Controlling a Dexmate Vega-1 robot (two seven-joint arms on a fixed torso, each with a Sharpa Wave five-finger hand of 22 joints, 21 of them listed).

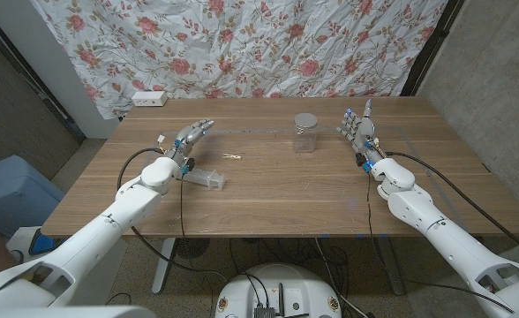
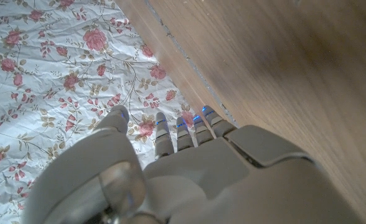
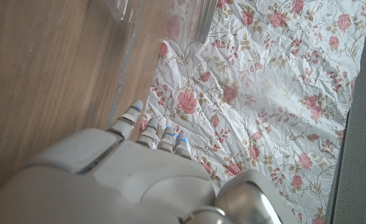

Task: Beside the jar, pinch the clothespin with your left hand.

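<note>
One jar [image 1: 305, 132], one clothespin [image 1: 233, 157], left hand [image 1: 189, 139] empty.

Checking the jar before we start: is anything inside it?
Through the clear glass of the jar only the table shows, so it looks empty. Just under its grey lid, I cannot tell.

Left hand [image 1: 189, 139] and right hand [image 1: 361, 124] — fingers apart, holding nothing.

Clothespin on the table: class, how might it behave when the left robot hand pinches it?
The clothespin looks small and thin, so probably light and apt to slide on the smooth table. Lying flat, it likely won't roll.
</note>
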